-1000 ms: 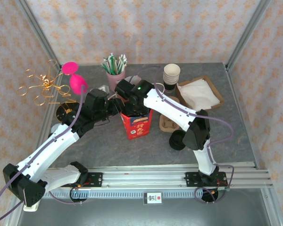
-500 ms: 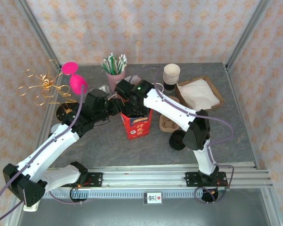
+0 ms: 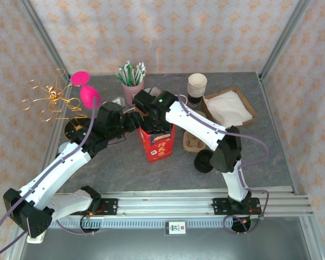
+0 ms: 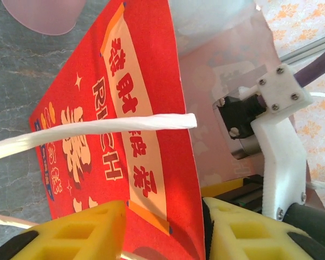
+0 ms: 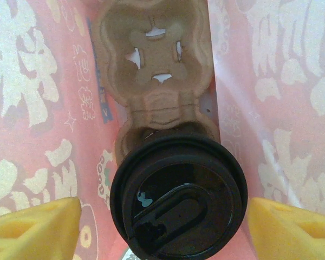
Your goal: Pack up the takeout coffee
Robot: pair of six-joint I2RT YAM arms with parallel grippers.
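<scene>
A red paper bag (image 3: 158, 143) stands open at the table's middle. My left gripper (image 3: 134, 123) is partly open astride its left wall; in the left wrist view the yellow fingers (image 4: 70, 233) straddle the red printed wall (image 4: 130, 135) next to a white rope handle (image 4: 97, 127). My right gripper (image 3: 153, 115) hangs over the bag's mouth, looking down inside. On the bag's floor lies a brown pulp carrier (image 5: 151, 59), and a cup with a black lid (image 5: 179, 200) sits in its near socket. The right gripper (image 5: 165, 211) is open, both fingers clear of the lid.
A stack of paper cups (image 3: 197, 85), a pink cup of straws (image 3: 132, 81) and a tray of napkins (image 3: 228, 108) stand at the back. A second carrier (image 3: 194, 142) and a black lid (image 3: 205, 161) lie right of the bag. Pink balloon (image 3: 86, 89) and gold wire stand (image 3: 49, 97) at left.
The right wrist has not moved. The bag and the left arm have stayed in place.
</scene>
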